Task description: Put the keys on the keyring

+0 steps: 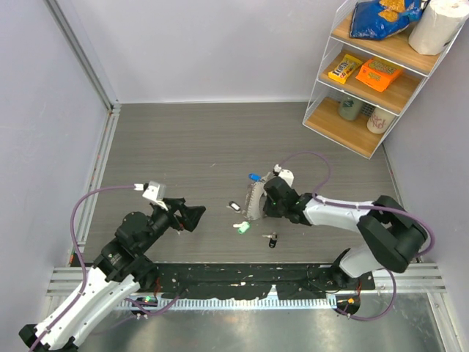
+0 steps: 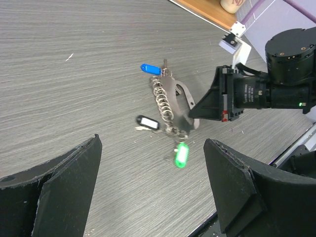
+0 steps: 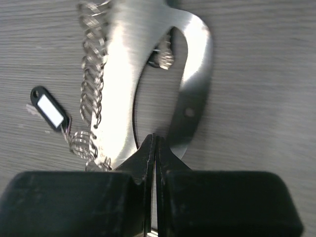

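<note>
The keyring (image 2: 178, 94) lies flat on the table, a pale metal loop with a coil chain (image 2: 163, 101) and a blue tag (image 2: 150, 68). My right gripper (image 3: 155, 139) is shut, its tips resting on the loop's near end (image 1: 256, 199). A green-headed key (image 2: 181, 155) lies just past the chain's end; I cannot tell whether it is attached. A black-headed key with a white label (image 2: 147, 122) lies left of the chain. A small dark key (image 1: 272, 240) lies nearer the bases. My left gripper (image 2: 153, 140) is open, high and short of the green key (image 1: 242, 227).
A white wire shelf (image 1: 381, 73) with snacks, cups and a paper roll stands at the back right. Purple cables (image 1: 315, 158) loop off both arms. A black rail (image 1: 242, 282) runs along the table's near edge.
</note>
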### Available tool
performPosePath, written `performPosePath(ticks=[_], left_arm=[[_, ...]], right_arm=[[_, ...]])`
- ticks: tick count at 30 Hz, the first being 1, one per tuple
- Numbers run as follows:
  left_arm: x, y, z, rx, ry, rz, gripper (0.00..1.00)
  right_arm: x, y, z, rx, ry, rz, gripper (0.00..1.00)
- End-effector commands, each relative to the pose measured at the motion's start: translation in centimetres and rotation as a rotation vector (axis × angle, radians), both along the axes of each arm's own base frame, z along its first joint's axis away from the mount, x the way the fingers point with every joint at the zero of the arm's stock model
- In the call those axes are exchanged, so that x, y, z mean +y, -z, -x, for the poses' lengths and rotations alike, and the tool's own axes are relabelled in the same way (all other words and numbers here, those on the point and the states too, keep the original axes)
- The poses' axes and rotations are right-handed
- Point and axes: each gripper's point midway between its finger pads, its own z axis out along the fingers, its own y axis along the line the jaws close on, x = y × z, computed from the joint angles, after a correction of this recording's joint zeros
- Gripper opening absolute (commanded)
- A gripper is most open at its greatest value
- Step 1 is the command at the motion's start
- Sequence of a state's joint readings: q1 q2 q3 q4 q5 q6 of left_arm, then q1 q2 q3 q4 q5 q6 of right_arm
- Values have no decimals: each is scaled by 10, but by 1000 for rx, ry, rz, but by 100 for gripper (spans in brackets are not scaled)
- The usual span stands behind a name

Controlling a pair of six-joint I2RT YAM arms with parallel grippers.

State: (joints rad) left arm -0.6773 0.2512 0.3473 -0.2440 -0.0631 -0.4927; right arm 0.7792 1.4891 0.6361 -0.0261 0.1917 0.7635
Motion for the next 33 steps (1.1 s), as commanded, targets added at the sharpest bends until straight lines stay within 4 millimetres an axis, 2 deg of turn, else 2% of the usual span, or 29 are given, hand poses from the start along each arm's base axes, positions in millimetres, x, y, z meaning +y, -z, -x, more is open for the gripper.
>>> performPosePath(ticks=[1, 7, 9, 11, 13, 16, 20, 23, 24, 26, 29, 33], left_arm=[[-3, -11, -3, -28, 3, 35, 91], [-9, -10, -3, -24, 24, 49, 91], [-10, -11, -2, -22, 31, 59, 91], [-13, -11, 0, -17, 47, 70, 91], [-14, -10, 0, -16, 49, 82, 91], [-20, -9, 3, -10, 80, 93, 91], [-23, -5, 1, -1, 88, 79, 91], [-25, -4, 0, -3, 96, 72, 91], [-25, -4, 0, -2, 99, 70, 91], [-25, -4, -1, -8, 102, 60, 91], [-25, -3, -1, -15, 106, 46, 91], [-24, -1, -3, -23, 99, 29, 91]], right_arm=[[-59, -2, 8, 16, 106, 162, 5], [-99, -48, -26, -86, 210, 153, 5], [-105, -58, -35, -106, 226, 157, 5], [-101, -74, -45, -130, 219, 140, 5], [-88, -85, -48, -151, 173, 90, 5], [-56, -96, -48, -148, 66, -31, 5], [-13, -95, -39, -127, -90, -84, 5], [1, -100, -44, -159, -120, -105, 9], [2, -100, -45, -157, -120, -102, 17], [3, -104, -53, -171, -110, -80, 23], [10, -112, -64, -177, -108, -81, 24], [37, -100, -62, -127, -149, -107, 23]])
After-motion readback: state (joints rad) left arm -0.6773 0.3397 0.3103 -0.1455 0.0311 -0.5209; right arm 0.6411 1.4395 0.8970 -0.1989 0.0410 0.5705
